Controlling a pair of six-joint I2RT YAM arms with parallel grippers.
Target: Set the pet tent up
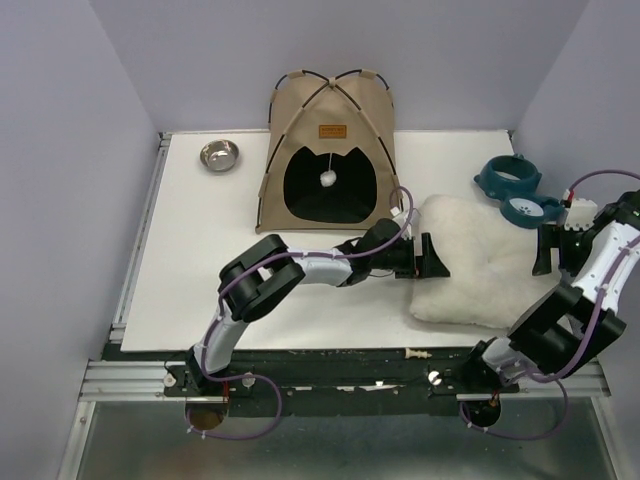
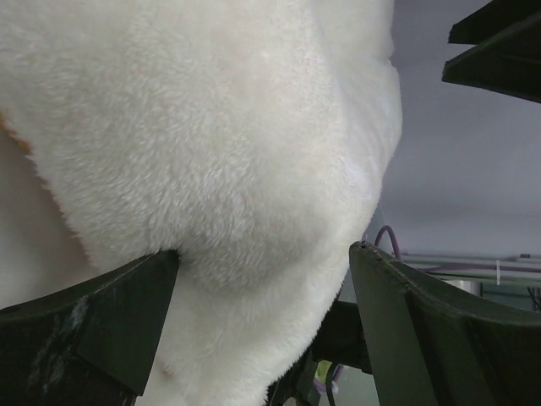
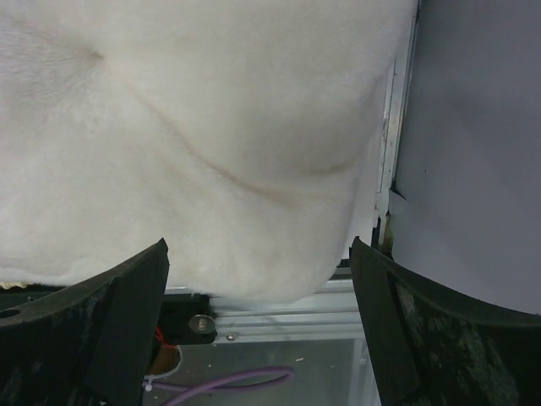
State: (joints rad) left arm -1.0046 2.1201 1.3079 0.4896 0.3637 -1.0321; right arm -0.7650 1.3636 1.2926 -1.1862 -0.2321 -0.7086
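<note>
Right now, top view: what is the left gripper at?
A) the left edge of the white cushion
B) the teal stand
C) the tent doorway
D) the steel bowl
A: the left gripper sits at the left edge of the white cushion with its jaws wide, and its wrist view shows fluff between the open fingers. The pet tent stands apart, farther back.

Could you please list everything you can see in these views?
pet tent: one, tan with black trim, standing far middle of the table.
toy ball: one, white, hanging in the tent doorway.
bowl: one, steel, left of the tent.
bowl stand: one, teal, far right.
cushion: one, white, fluffy, near right.
table: one, white.
left arm: one, black and white, jaws open at the cushion's left edge.
right arm: one, same colours, jaws open at its right edge.
</note>
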